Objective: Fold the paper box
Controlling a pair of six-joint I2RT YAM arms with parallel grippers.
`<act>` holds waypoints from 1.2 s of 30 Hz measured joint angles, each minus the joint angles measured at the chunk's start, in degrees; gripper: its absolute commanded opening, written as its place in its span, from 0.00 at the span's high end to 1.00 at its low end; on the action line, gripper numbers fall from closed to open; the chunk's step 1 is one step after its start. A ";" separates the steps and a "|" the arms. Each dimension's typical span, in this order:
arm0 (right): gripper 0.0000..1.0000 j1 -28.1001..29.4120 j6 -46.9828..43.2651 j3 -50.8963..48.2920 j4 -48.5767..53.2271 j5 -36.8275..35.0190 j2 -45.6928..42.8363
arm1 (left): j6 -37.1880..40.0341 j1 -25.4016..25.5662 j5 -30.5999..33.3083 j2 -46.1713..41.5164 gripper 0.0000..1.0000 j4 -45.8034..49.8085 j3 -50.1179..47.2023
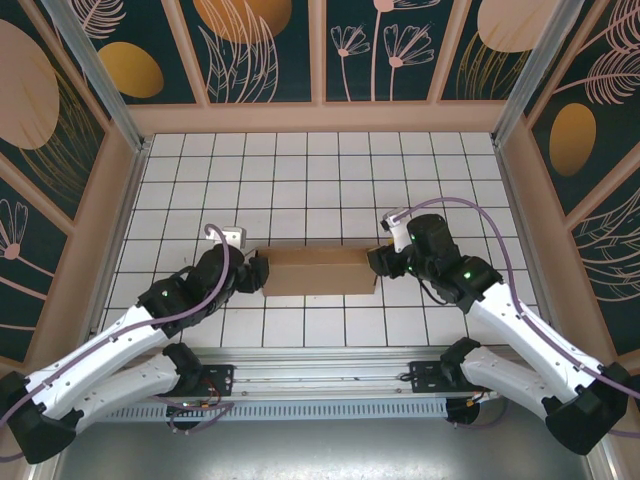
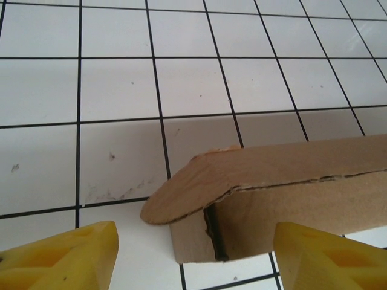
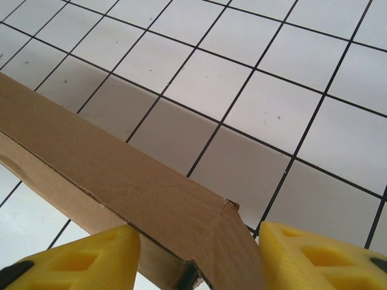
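The paper box (image 1: pixel 320 270) is a low, long brown cardboard box lying crosswise on the tiled table. My left gripper (image 1: pixel 258 272) is at its left end and my right gripper (image 1: pixel 378 262) at its right end. In the left wrist view the box end (image 2: pixel 254 211) with a rounded flap (image 2: pixel 181 193) sits between the open yellow fingers (image 2: pixel 66 257), with a wide gap on the left. In the right wrist view the box's corner (image 3: pixel 181 211) lies between the yellow fingers (image 3: pixel 320 257). The left finger is against the wall and the right one is just clear.
The white grid-tiled table (image 1: pixel 320 170) is bounded by wooden walls (image 1: pixel 325 117) at the back and sides. A metal rail (image 1: pixel 320 375) with both arm bases runs along the near edge.
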State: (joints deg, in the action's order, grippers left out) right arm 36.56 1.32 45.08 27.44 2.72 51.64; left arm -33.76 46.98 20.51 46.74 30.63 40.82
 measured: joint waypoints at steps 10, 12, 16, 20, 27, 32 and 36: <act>0.67 -0.26 -0.50 0.04 -0.02 0.42 2.91 | 3.02 -0.28 0.98 0.50 0.62 -3.28 -0.17; 0.75 -0.26 -0.92 0.20 0.00 0.42 2.95 | 3.56 -0.39 0.94 0.50 0.65 -3.67 -0.24; 0.81 -0.55 -0.83 0.55 0.04 0.44 2.95 | 4.42 -0.50 0.61 0.52 0.72 -4.37 -0.37; 0.82 -0.57 -0.81 1.09 0.07 0.72 3.19 | 5.05 -0.59 -0.22 0.52 0.77 -4.94 -0.37; 0.88 -0.90 -0.35 3.43 1.95 1.46 5.44 | 5.07 -0.87 -1.38 1.36 0.80 -5.16 -0.20; 0.90 -1.01 1.16 4.83 3.41 1.22 6.71 | 5.07 -0.96 -1.92 2.08 0.80 -5.09 0.35; 0.90 -1.01 3.02 5.73 4.15 0.81 7.52 | 5.07 -0.98 -2.12 2.69 0.80 -5.01 1.09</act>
State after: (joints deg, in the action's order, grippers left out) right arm 35.55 4.34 50.81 31.59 3.53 59.16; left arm -28.69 46.00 18.39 49.43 25.63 41.91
